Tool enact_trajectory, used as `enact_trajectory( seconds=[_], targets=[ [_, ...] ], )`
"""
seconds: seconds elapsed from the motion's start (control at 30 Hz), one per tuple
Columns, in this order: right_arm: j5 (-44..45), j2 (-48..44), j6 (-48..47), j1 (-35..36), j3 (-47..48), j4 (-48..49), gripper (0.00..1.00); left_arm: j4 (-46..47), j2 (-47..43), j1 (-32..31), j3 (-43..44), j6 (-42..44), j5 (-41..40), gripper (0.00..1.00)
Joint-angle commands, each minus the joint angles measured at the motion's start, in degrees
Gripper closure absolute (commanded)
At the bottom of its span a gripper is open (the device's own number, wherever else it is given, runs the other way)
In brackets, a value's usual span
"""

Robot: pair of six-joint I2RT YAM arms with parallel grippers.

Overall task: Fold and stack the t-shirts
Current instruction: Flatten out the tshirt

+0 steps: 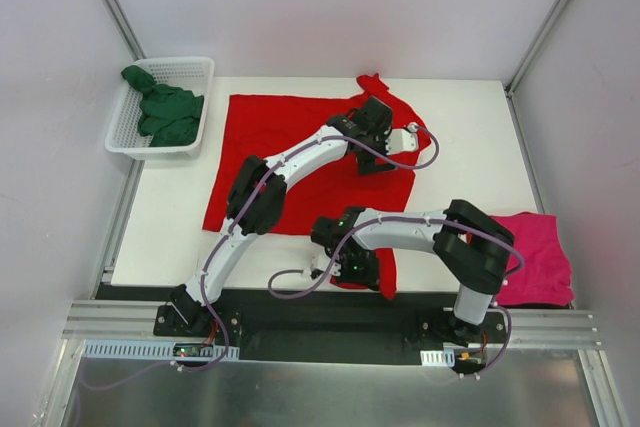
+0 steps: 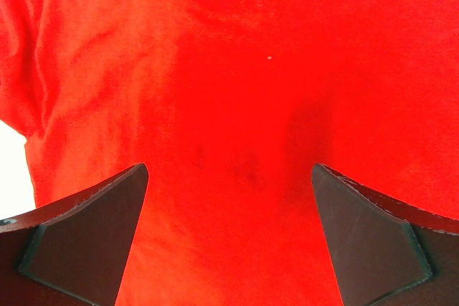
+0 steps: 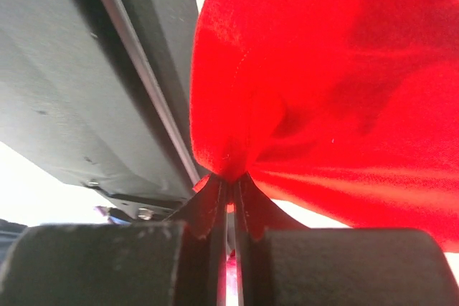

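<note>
White walls close off a white table (image 1: 170,227). At its far left corner a mesh basket (image 1: 196,66) holds the green tee (image 1: 168,113), bunched in a heap. The red tee (image 1: 270,127) lies spread across the middle of the table, mostly flat, with one sleeve at the far right and its near right corner rumpled at the table's near edge.

That corner is where our right tool (image 3: 229,180) sits. Its jaws are pressed together on a thin pinch of red cloth, which fans out from the grip in soft folds.

Farther away, our left tool (image 2: 229,171) hangs over the chest of the red tee just below the collar seam. Its jaws are wide apart with nothing between them, and we cannot tell whether they touch the cloth. The pink tee (image 1: 535,257) lies at the near right, well apart from the red one and partly over the table's edge.

We judge these tees to be light, limp and without any stiffness. A tee lifted at one point will sag and drag the rest along. A thin pinch may slip, so we would take a hem, shoulder or corner. We would hold two points along one edge so that the fold falls straight.
</note>
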Motion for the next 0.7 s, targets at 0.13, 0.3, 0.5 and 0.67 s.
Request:
enact_trajectory(
  seconds=[0.13,0.3,0.5,0.67],
  targets=[
    [-6.3,1.4,3.6,0.1,4.1,-4.4,0.75,-0.1,-2.9,0.2,-0.9,-0.3,-0.3,0.01],
    [-5.1,0.0,4.3,-0.9,4.9,-6.0,0.06,-0.1,-3.2,0.5,-1.4,0.8,-1.0,0.01],
    [-0.7,-1.6,6.3,-4.9,5.8,-5.1,0.01,-0.1,-3.2,0.5,-1.1,1.1,-1.7,0.01],
    [7.1,-2.7,6.5,-8.8,5.1,-2.4,0.08,-0.1,-3.6,0.5,-1.6,0.9,-2.4,0.01]
  ],
)
